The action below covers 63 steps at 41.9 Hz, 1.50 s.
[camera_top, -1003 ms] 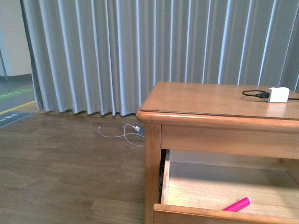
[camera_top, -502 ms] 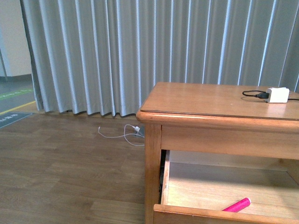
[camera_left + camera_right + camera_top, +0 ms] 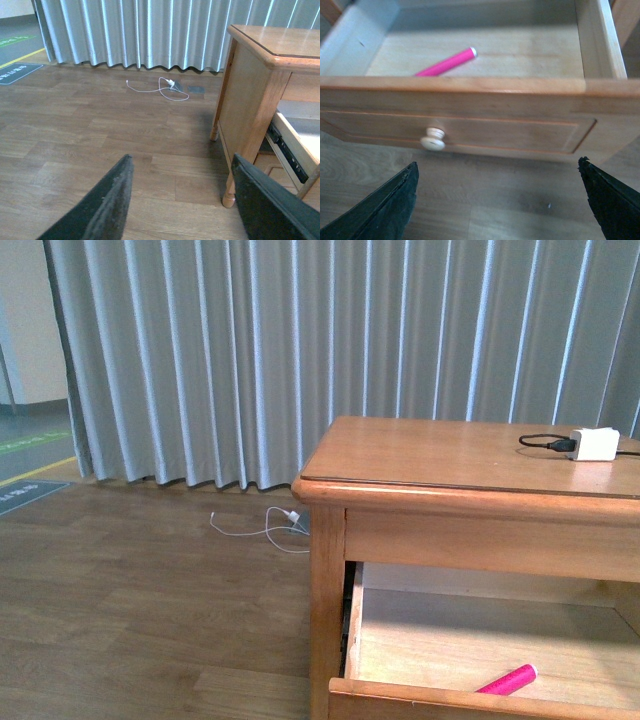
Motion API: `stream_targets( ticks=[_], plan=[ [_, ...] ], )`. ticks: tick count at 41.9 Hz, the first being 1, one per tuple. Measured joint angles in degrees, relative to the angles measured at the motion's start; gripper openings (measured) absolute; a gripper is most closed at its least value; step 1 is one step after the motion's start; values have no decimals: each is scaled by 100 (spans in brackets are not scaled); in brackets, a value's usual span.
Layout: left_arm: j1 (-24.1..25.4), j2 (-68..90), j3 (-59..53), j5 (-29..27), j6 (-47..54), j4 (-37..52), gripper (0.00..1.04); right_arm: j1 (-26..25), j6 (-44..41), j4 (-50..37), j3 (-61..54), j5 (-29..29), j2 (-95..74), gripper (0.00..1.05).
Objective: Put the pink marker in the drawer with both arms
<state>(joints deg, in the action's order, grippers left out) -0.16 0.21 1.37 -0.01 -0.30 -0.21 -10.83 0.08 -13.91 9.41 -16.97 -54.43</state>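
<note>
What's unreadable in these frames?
The pink marker: near end hidden behind the drawer front, in the front and right wrist views.
The drawer's right side: cut off by the front view's edge.
The left tool and right tool: only finger ends show, wrist views; neither shows in the front view.

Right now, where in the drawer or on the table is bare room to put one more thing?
Drawer: floor is bare from the marker to the back wall and to the left side wall. Taken: only the strip by the front wall where the marker lies. Table top: bare except the charger at right rear.
</note>
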Motion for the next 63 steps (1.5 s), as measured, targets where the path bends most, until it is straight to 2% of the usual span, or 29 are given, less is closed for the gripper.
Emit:
stream_targets(
  ticks=[6, 10, 25, 35, 46, 63],
  plan=[
    [0, 0, 0, 0, 0, 0, 82, -120, -35, -120, 498, -63, -1290, 96],
    [0, 0, 0, 0, 4, 0, 100, -59, -33, -317, 890, -11, -2192, 96],
    [0, 0, 0, 0, 7, 0, 99, 597, 74, -1322, 1781, 848, -4037, 96],
    [0, 0, 0, 0, 4, 0, 99, 1010, 481, -2452, 2485, 1255, -5064, 96],
    [0, 0, 0, 0, 4, 0, 99, 1239, 575, -4253, 3191, 1637, -6186, 96],
    [0, 0, 0, 0, 4, 0, 99, 1274, 680, -4728, 3703, 1843, -6743, 96]
  ],
)
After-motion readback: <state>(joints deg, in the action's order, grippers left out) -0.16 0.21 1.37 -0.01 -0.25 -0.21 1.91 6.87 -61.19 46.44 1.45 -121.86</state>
